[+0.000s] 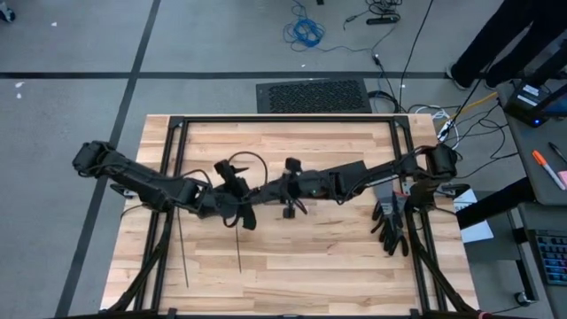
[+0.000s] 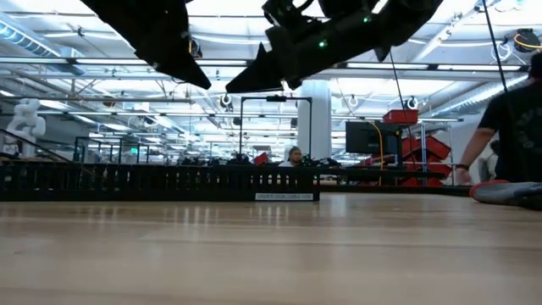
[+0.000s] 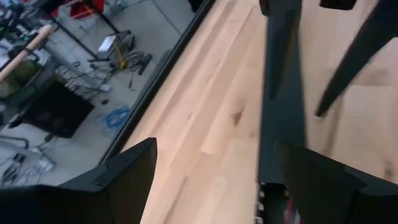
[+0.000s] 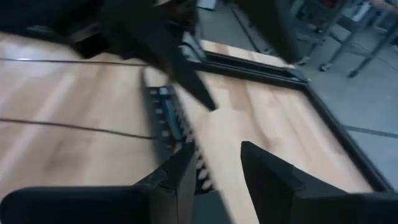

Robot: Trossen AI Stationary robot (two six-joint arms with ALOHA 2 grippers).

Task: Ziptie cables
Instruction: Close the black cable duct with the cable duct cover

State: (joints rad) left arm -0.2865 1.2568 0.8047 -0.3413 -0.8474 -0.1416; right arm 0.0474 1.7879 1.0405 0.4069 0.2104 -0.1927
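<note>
My two grippers hang well above the wood at mid-table, tips facing each other: the left gripper [image 1: 234, 202] [image 3: 214, 146] is wide open, and the right gripper [image 1: 288, 188] [image 4: 216, 148] has a narrow gap with nothing in it. Below them a long black slotted duct [image 2: 161, 182] [image 4: 165, 124] lies flat on the table, hidden under the arms in the high view. The cables show only as blue and red bits in the duct [image 3: 273, 208]. One ziptie [image 1: 250, 158] arcs in a loop just beyond the grippers; what holds it is hidden. Two straight zipties [image 1: 182, 252] [image 1: 241, 257] lie flat nearer the front edge.
A pair of black gloves [image 1: 390, 226] lies on the table's right side. A black metal frame [image 1: 275, 120] runs around the tabletop. Beyond the right edge is a person [image 2: 517, 110] at another desk. Bare wood lies toward the front edge.
</note>
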